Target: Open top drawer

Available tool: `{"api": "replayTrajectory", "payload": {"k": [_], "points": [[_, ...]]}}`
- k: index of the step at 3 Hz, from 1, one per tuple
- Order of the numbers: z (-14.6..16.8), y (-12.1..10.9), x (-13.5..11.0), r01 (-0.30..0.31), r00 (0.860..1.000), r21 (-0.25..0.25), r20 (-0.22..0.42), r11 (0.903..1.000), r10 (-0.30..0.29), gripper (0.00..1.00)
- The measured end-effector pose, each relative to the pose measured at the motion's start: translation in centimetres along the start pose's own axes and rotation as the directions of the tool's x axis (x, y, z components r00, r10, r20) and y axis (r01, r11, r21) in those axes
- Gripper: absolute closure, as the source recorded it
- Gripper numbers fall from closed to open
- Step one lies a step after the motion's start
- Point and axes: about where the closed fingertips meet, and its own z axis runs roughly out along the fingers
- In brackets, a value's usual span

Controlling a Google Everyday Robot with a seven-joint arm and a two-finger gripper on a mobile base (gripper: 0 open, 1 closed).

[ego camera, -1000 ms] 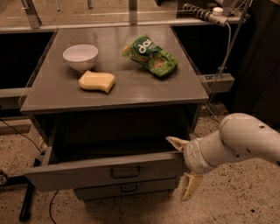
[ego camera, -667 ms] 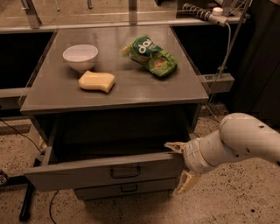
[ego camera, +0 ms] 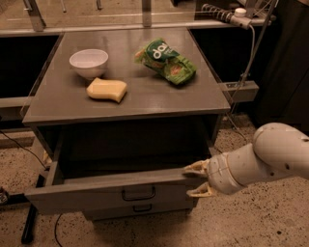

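Observation:
The top drawer (ego camera: 96,190) is a grey metal drawer with a small black bar handle (ego camera: 138,194) at its centre. It stands pulled well out from under the grey cabinet top (ego camera: 145,96), and its dark inside shows. My gripper (ego camera: 198,180) is at the right end of the drawer front, on a white arm coming in from the right. Its two pale fingers are spread apart, one level with the front's top edge and one lower. They hold nothing that I can see.
A white bowl (ego camera: 89,61), a yellow sponge (ego camera: 106,89) and a green chip bag (ego camera: 166,60) lie on the cabinet top. A narrower drawer (ego camera: 116,212) sits below. A power strip (ego camera: 222,14) and cable hang at the back right. The floor is speckled.
The gap between my fingers has become smaller, with the lower finger moving up and left toward the drawer's right end. The drawer is slightly further open than before.

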Motion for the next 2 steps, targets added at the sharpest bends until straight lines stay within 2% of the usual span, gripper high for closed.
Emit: {"api": "replayTrajectory", "payload": {"k": [1,2], "points": [[-2.3,2.1,-0.9,0.017,0.999,0.025,0.044,0.9995,-0.018,0.88],[-3.8,3.8,-1.3,0.022,0.997,0.046,0.073,0.9987,-0.025,1.0]]}}
